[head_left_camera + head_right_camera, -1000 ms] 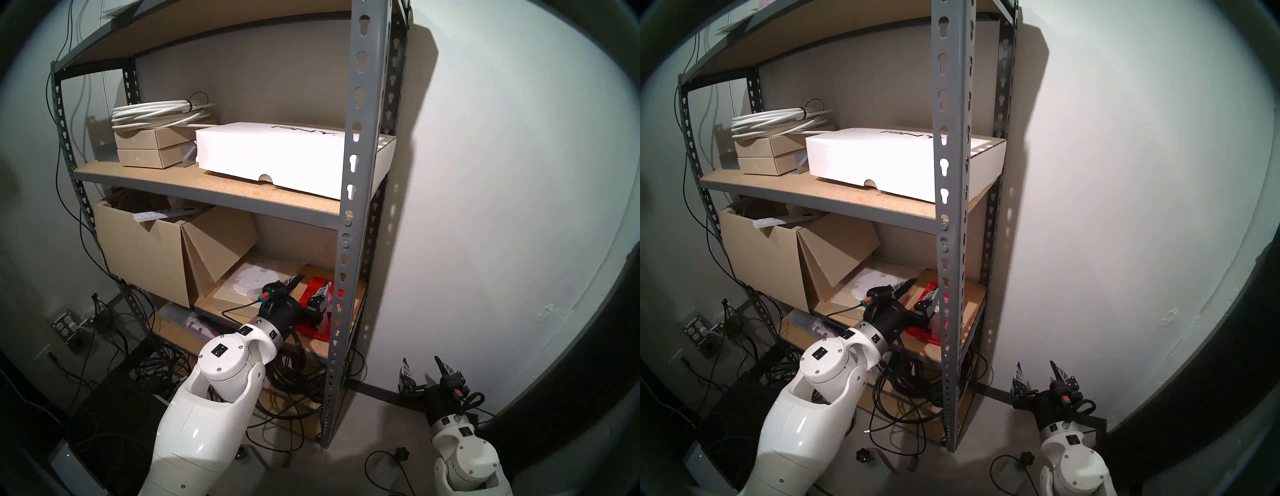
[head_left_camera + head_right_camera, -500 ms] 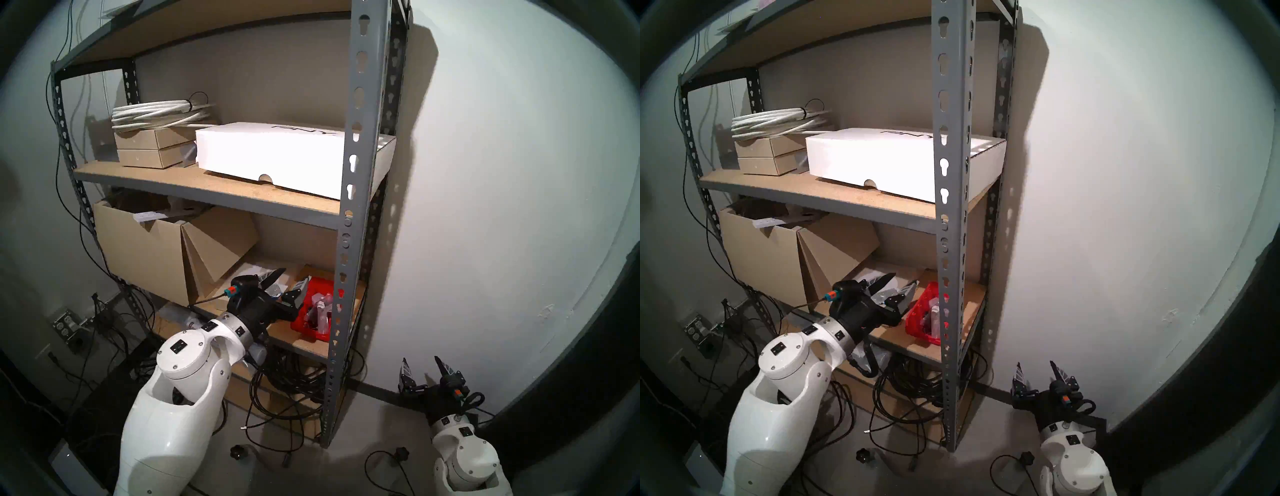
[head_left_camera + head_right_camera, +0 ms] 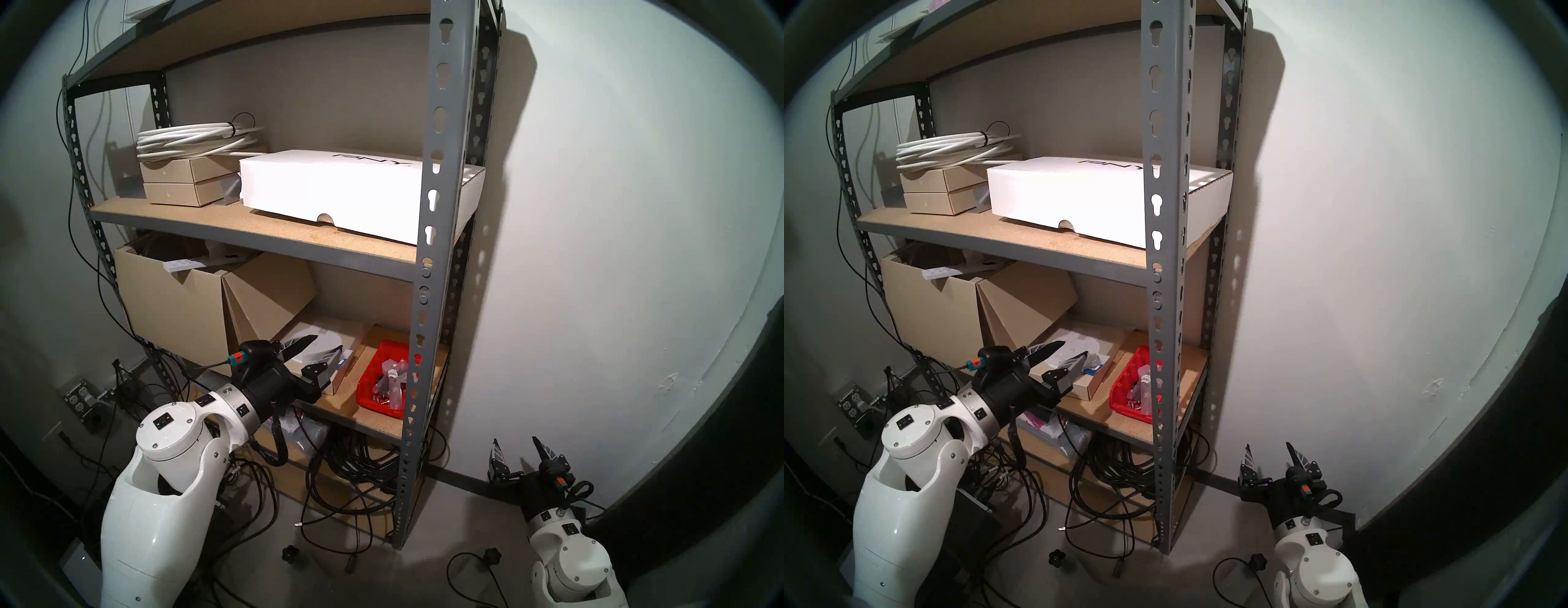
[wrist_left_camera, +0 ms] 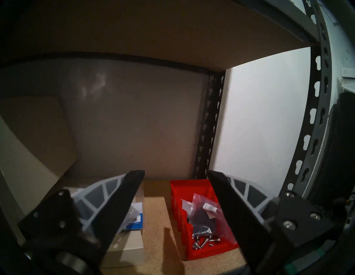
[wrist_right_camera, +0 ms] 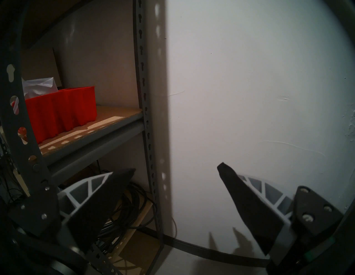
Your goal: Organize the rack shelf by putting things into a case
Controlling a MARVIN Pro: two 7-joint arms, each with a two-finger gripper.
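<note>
Two grippers empty, jaws apart | bags (image 4: 206, 215) in red bin (image 4: 211, 247) | left gripper (image 3: 320, 351) beside flat cardboard box (image 4: 132, 247) | next: check for leftover bags

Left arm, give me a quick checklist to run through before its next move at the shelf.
1. Left gripper empty: ok, jaws apart with nothing between them.
2. Red bin upright on the shelf board: ok.
3. Bags inside the bin: ok, clear bags with dark parts lie in it, loose screws at its front.
4. Anything left to collect: not ok, a small bag and blue-and-white card lie on the flat tan box to the left of the bin.
5. Path to that bag: cannot tell, the left finger covers much of it in the wrist view.
6. Right gripper out of the way: ok, open, low beside the rack.
</note>
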